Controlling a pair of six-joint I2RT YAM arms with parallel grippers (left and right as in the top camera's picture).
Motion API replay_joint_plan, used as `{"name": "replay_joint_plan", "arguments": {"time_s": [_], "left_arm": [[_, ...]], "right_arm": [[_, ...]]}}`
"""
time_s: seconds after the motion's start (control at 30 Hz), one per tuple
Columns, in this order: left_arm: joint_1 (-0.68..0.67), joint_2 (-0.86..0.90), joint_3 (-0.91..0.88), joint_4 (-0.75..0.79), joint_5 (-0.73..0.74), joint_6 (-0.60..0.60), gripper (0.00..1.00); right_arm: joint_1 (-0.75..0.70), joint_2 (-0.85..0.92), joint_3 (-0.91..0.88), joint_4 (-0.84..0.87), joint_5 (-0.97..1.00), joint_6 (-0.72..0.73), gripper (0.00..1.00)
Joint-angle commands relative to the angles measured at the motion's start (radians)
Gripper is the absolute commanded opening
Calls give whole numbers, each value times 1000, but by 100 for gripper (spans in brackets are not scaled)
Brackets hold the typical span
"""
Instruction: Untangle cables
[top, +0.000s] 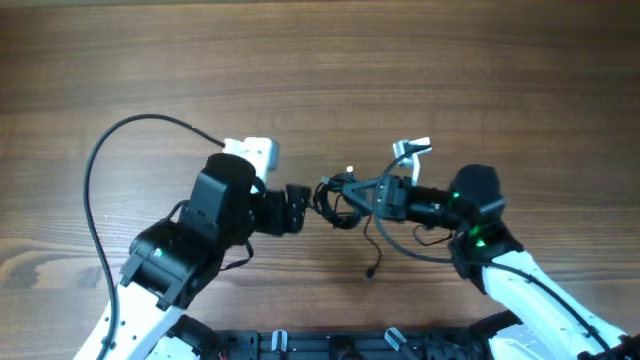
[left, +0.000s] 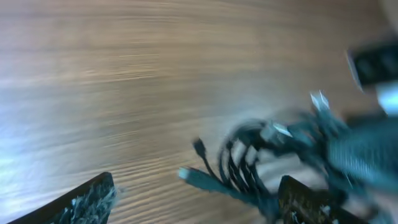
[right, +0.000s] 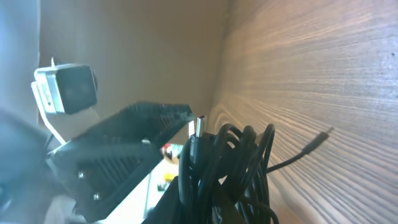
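The cables (top: 343, 196) are bunched in a small knot at the middle of the table (top: 320, 60), between the two arms, with one loose end (top: 371, 262) trailing toward the near edge. The knot is clamped by the right claw (top: 385, 196), whose jaws are almost closed on the strands. The left claw (top: 298, 207) is set just beside the knot on the opposite side, its jaws wide apart and nothing gripped. In the left wrist view, several loops and a plug (left: 186, 174) lie between them. The step in hand is judged to be the taking of a second hold. Next, one outer loop should be pinched and drawn away from the right claw, so that the knot is loosened, not tightened.
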Motion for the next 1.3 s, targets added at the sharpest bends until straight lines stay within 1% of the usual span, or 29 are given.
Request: {"name": "replay_joint_plan", "arguments": {"time_s": [0.0, 0.07, 0.2, 0.5, 0.6, 0.7, 0.83, 1.03, 1.13, 1.17, 1.23, 1.27], "left_arm": [[11, -29, 6, -3, 224, 252, 86], [11, -23, 6, -7, 255, 274, 86], [11, -8, 6, -5, 317, 299, 86], [11, 72, 6, 40, 323, 299, 84], [11, 119, 6, 83, 328, 299, 80], [11, 154, 6, 124, 369, 299, 75], [11, 192, 6, 159, 428, 299, 67], [6, 234, 6, 159, 452, 299, 56], [6, 242, 6, 159, 475, 299, 49], [6, 242, 6, 159, 478, 299, 45], [6, 242, 6, 159, 484, 299, 30], [6, 242, 6, 159, 484, 298, 15]], "right_arm": [[-79, -5, 11, 64, -200, -68, 4], [-109, -5, 11, 98, -227, -55, 4], [-118, -3, 11, 97, -235, -14, 4], [-118, -3, 11, 98, -280, 17, 4], [-118, -3, 11, 98, -297, 18, 4], [-118, -3, 11, 98, -297, 24, 4], [-118, -3, 11, 101, -296, 39, 4], [-118, -3, 11, 102, -293, 40, 4], [-118, -3, 11, 102, -291, 40, 4], [-118, -3, 11, 101, -286, 42, 4], [-118, -3, 11, 102, -277, 58, 4], [-118, -3, 11, 101, -269, 66, 4]]}}
